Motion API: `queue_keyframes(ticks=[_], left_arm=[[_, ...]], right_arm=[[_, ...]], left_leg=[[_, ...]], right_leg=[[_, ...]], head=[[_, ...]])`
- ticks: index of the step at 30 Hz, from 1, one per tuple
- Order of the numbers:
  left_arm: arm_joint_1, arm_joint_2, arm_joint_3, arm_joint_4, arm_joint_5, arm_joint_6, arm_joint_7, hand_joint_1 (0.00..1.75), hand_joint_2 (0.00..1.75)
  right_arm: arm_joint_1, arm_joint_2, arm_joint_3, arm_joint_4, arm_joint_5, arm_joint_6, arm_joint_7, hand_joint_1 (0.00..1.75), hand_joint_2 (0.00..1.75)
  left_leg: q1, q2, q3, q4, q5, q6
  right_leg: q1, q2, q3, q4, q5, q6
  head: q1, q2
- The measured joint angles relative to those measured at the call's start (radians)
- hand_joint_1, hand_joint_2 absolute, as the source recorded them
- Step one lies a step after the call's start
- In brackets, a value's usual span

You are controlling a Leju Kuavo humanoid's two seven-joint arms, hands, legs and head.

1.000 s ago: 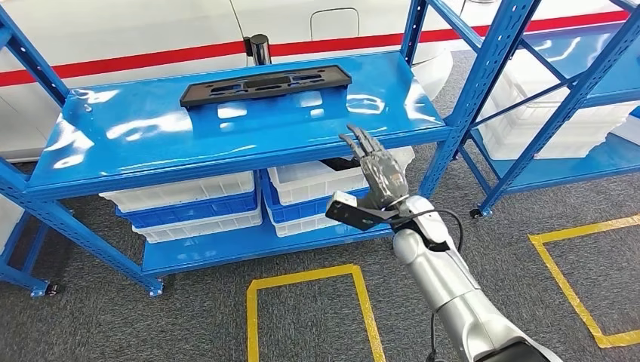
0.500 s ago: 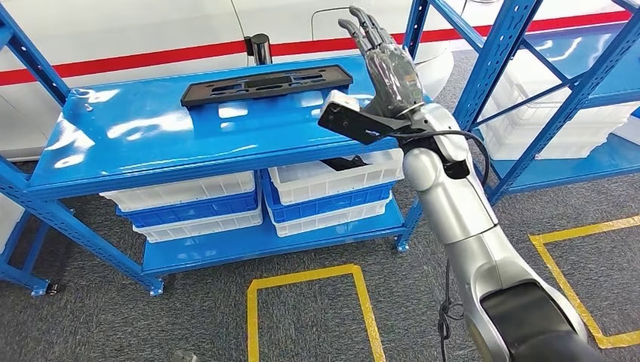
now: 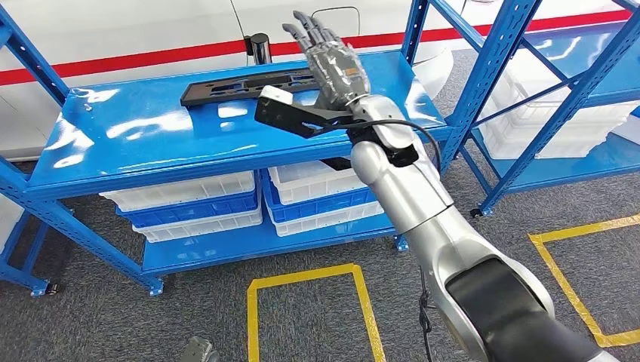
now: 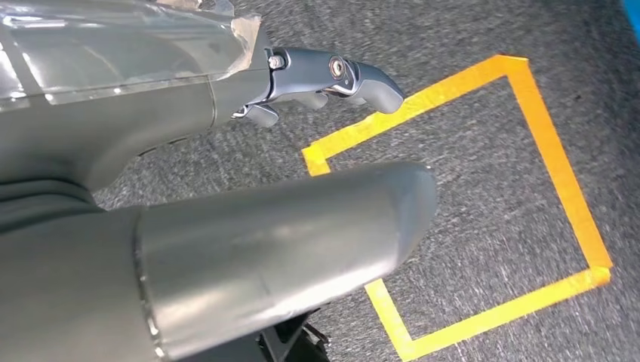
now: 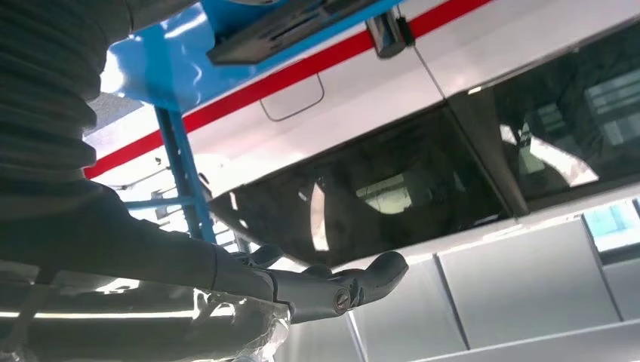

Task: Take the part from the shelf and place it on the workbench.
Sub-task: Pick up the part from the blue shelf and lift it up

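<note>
The part, a flat black panel, lies on the blue shelf, just beside and below our raised right hand, whose fingers are spread, holding nothing. Our left hand hangs over the floor, empty.

Right end of the part hidden behind the right robot hand; the two are apart. Bins on the lower shelf half covered by the top shelf. Dark object in the white bin mostly hidden by the arm. Left robot hand cut off by the frame edge
</note>
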Motion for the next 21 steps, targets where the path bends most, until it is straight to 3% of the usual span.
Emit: queue_keyframes(ticks=[6,15,21], left_arm=[[-0.015,-0.008,-0.011,0.000,-0.011,0.001,0.010,0.00,0.00],[-0.020,-0.011,-0.011,0.000,-0.014,0.000,0.015,0.00,0.00],[-0.021,-0.010,-0.010,0.000,-0.014,0.001,0.012,0.00,0.00]], right_arm=[[0.013,0.051,0.032,0.070,0.028,-0.022,0.006,0.00,1.75],[0.026,0.057,0.032,0.089,0.031,-0.021,0.006,0.00,1.75],[0.047,0.045,-0.039,0.054,-0.017,0.001,-0.020,0.00,1.75]], left_leg=[[0.000,-0.001,0.000,0.000,0.000,0.000],[-0.002,-0.001,0.000,0.000,0.000,0.000],[-0.002,-0.001,0.000,0.001,0.000,0.000]], right_leg=[[0.000,0.000,0.000,0.000,0.000,0.000],[0.000,0.000,0.000,0.000,0.000,0.000],[0.000,0.000,0.000,0.000,0.000,0.000]], head=[[0.000,0.000],[0.000,0.000],[0.000,0.000]])
